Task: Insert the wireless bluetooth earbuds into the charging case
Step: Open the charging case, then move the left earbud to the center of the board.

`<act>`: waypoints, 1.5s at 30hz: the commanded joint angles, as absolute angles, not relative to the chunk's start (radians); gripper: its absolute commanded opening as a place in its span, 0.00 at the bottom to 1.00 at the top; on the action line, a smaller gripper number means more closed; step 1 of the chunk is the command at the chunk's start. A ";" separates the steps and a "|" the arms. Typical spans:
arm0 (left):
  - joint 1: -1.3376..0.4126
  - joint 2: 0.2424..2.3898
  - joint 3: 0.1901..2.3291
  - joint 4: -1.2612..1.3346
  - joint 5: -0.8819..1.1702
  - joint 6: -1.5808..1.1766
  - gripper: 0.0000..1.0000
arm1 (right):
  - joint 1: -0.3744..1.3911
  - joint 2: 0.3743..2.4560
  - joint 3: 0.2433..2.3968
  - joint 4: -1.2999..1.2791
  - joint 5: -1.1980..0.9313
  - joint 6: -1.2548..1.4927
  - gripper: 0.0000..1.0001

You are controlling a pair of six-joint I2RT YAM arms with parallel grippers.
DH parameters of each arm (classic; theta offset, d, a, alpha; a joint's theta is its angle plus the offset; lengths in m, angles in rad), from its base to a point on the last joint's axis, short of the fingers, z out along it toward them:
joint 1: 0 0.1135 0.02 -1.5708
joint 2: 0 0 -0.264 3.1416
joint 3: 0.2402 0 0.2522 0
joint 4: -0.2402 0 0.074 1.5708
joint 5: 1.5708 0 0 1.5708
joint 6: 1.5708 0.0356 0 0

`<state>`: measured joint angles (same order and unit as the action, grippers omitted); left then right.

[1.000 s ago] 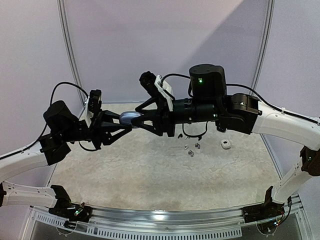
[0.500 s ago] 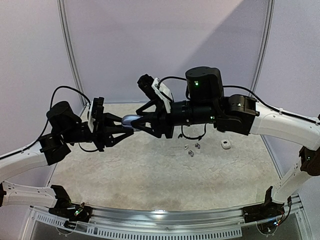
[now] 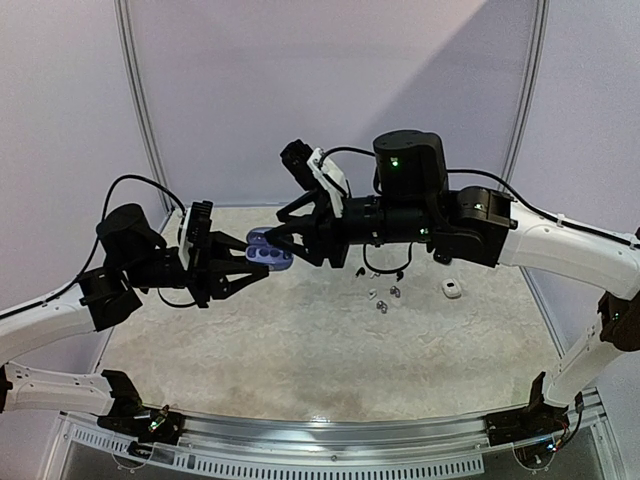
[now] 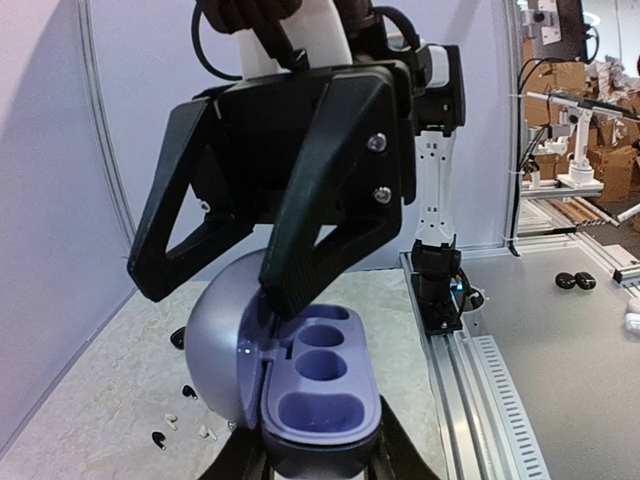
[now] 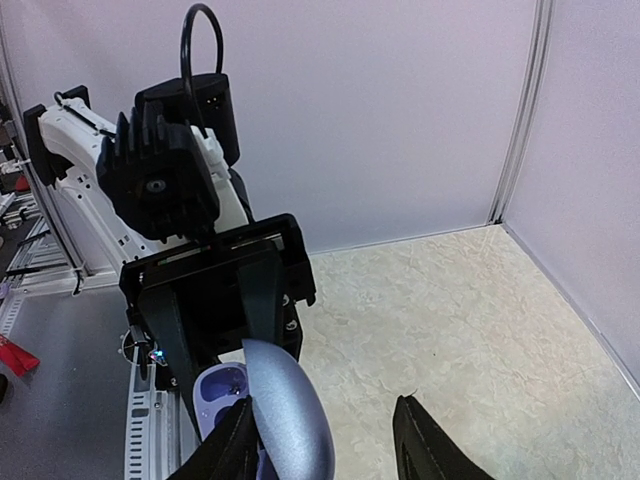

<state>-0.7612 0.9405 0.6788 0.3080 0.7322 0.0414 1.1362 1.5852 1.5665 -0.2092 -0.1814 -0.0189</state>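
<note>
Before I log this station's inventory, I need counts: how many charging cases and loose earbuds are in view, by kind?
Charging cases: 3 (lavender charging case, open and held aloft; white charging case; black charging case, partly hidden behind the right arm)
Loose earbuds: 6 that show from the top view; others may be hidden
Total: 9

The charging case sits clamped between the fingers of the left gripper, raised above the table. Its lid stands beside the base, between the spread fingers of the right gripper, which faces the left gripper head-on. The earbuds lie on the table below and behind the right gripper, with two more cases near them, further to its right.
</note>
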 commanded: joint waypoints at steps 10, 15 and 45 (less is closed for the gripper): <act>-0.765 0.942 0.596 0.431 0.622 -0.230 0.00 | 1.085 1.619 1.582 -0.267 -0.181 0.064 0.54; -0.765 0.966 0.556 0.477 0.613 -0.264 0.00 | 1.054 1.650 1.601 -0.280 -0.257 0.074 0.58; -0.742 0.967 0.445 0.528 0.686 -0.077 0.00 | 0.474 1.768 1.449 -0.719 -0.109 0.110 0.47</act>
